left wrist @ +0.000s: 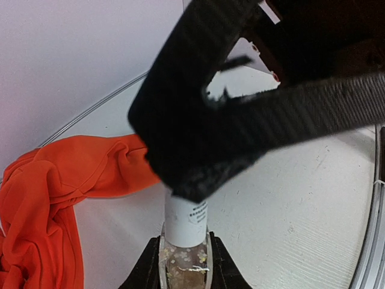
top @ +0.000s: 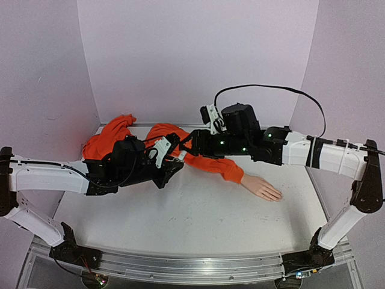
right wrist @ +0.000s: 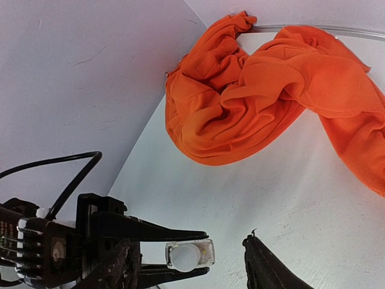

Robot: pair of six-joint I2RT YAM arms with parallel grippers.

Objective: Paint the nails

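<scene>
While the orange sleeve lies bunched in the far left corner of the worktop and trails rightward under both arms, the left gripper pinches a small clear bottle with pale flecks inside and a white cap. The right gripper hangs spread just by that cap. The nails, too small to make out, sit on the mannequin hand near the right edge, well apart from both grippers.
</scene>
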